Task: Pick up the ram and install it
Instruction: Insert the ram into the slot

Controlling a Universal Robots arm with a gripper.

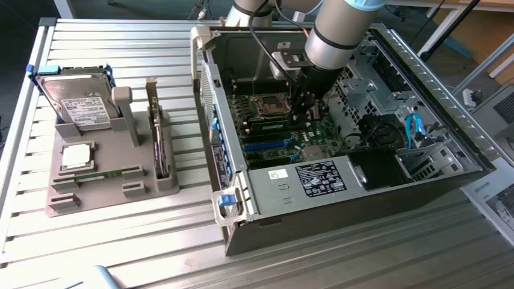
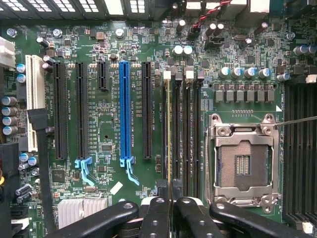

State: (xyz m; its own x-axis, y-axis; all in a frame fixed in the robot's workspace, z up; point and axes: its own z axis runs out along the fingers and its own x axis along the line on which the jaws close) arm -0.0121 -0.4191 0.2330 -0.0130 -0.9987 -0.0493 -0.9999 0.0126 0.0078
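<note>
The ram (image 2: pixel 170 131) appears edge-on in the wrist view as a thin line. It stands in the outermost memory slot, the one closest to the long expansion slots. My gripper (image 2: pixel 170 187) is shut on its near end, one black finger (image 2: pixel 157 210) on each side. In the exterior view the gripper (image 1: pixel 305 111) reaches down into the open computer case (image 1: pixel 241 223), right beside the empty processor socket (image 1: pixel 269 106). From there the ram shows to the left of the gripper.
Three more memory slots (image 2: pixel 187 134) lie beside the ram, then the open socket (image 2: pixel 242 161). A blue expansion slot (image 2: pixel 124 109) and black ones lie on the other side. On the exterior view's left, a grey fixture (image 1: pixel 60 205) holds a hard drive (image 1: pixel 80 108), a silver chip (image 1: pixel 74 156) and an upright card (image 1: pixel 161 147).
</note>
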